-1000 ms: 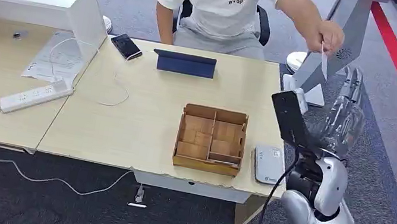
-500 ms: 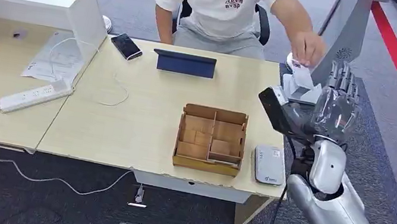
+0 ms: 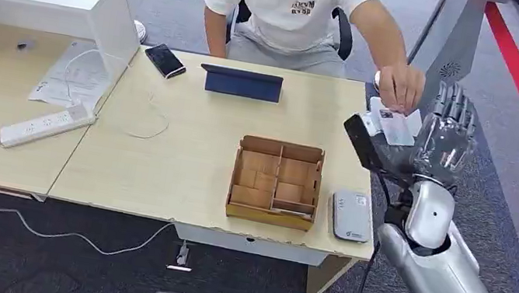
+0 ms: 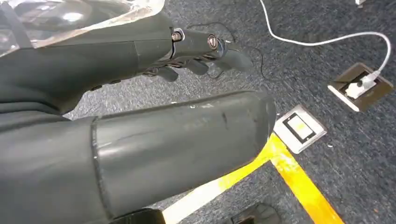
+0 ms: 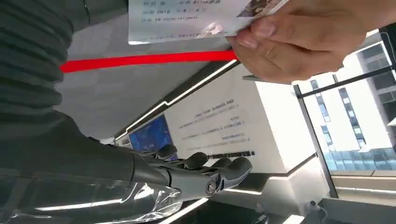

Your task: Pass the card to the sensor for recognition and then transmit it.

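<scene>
Head view: right hand (image 3: 447, 137) raised beyond the table's far corner, fingers apart and holding nothing; person's hand (image 3: 401, 86) now lowering the card (image 3: 393, 124) onto its palm side, where a second ago held high above. Handover likely imminent, card reader (image 3: 352, 215) below the wrist. Left wrist view: left hand (image 4: 196, 51) hanging over carpet, fingers loosely curled, empty. Right wrist view: printed card face (image 5: 196, 18) pinched in the person's fingers (image 5: 299, 37), just off the thumb, not yet gripped.
</scene>
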